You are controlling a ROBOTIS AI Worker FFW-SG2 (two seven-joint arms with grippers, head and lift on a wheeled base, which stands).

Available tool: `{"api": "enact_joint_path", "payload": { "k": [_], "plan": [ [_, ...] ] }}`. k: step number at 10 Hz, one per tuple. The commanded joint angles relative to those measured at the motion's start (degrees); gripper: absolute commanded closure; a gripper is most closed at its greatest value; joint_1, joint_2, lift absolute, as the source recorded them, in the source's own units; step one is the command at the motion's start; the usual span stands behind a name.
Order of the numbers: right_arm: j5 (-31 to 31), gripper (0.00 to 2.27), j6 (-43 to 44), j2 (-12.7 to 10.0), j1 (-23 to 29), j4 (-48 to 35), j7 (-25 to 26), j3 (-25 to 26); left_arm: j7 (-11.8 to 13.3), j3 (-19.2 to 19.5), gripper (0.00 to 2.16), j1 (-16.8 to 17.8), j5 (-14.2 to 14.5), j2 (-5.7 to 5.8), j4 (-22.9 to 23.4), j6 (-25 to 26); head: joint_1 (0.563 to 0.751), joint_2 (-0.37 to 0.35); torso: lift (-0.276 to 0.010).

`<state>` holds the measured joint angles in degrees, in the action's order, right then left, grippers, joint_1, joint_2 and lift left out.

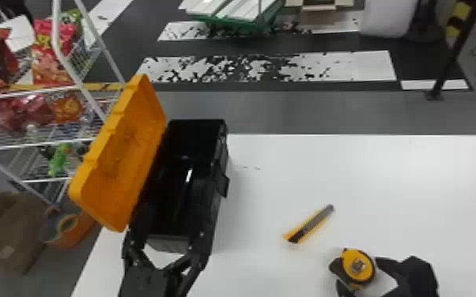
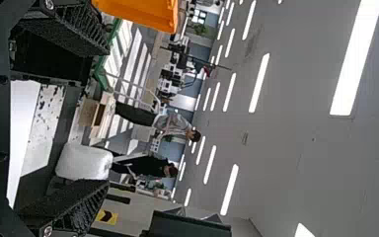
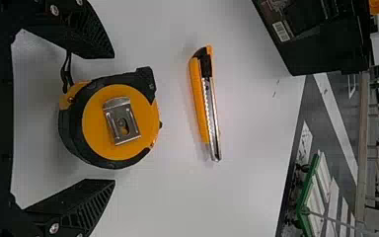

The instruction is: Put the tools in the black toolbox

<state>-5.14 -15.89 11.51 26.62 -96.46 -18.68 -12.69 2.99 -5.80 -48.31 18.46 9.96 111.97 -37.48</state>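
Nearest the camera, a yellow-and-black tape measure [image 3: 96,143] lies on the white table [image 1: 367,177] between the fingers of the right gripper [image 1: 359,272], its metal clip [image 3: 121,121] facing up. Those fingers stand wide, with a gap between each of them and the case. Just ahead of that claw and a little to its left is the yellow box cutter [image 1: 310,225], lying aslant on the table.

Farther to the left of the same claw stands the black toolbox [image 1: 205,197], its orange lid [image 1: 118,154] tipped open toward the left. Inside there is a bright streak, too unclear to name. The left gripper [image 1: 172,221] is at the near end of the box, its fingers also spread wide; whether they touch the box, I cannot tell.

Left of that claw, past the lid, are a white wire rack [image 1: 51,140] with snack bags [image 1: 53,51] and, lower, a cardboard box [image 1: 8,233]. Well ahead of both claws, beyond the table, is a green-framed cart [image 1: 233,25].
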Motion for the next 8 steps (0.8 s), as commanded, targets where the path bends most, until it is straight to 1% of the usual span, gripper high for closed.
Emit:
{"api": "enact_joint_path", "payload": {
  "k": [1, 3, 4, 6, 7, 8],
  "plan": [
    [-0.1, 0.11, -1.5, 0.0, -1.0, 0.0, 0.0, -0.4, 0.0, 0.0, 0.07, 0.1, 0.0, 0.06, 0.0, 0.2, 0.695, 0.208, -0.039],
    [-0.5, 0.22, -2.4, -0.1, -1.4, 0.0, 0.3, -0.6, 0.0, 0.0, 0.07, 0.2, 0.0, 0.06, -0.3, 0.2, 0.695, 0.207, -0.039],
    [-0.9, 0.51, -4.3, 0.1, -1.7, 0.0, 0.2, -0.8, 0.0, 0.1, 0.07, 0.3, 0.0, 0.06, -0.4, 0.2, 0.695, 0.207, -0.039],
    [-2.2, 1.62, -4.6, 0.0, -1.7, 0.0, 0.5, -1.0, 0.0, 0.1, 0.07, 0.3, 0.0, 0.06, -0.4, 0.2, 0.695, 0.203, -0.039],
    [-2.3, 1.9, -4.3, 0.2, -1.7, -0.1, 0.6, -0.9, -0.1, 0.1, 0.07, 0.3, 0.0, 0.06, -0.5, 0.2, 0.695, 0.202, -0.039],
    [-2.4, 2.01, -3.8, 0.2, -1.6, -0.3, 0.7, -0.8, -0.2, 0.1, 0.07, 0.3, 0.0, 0.06, -0.5, 0.2, 0.695, 0.2, -0.039]
  ]
}}
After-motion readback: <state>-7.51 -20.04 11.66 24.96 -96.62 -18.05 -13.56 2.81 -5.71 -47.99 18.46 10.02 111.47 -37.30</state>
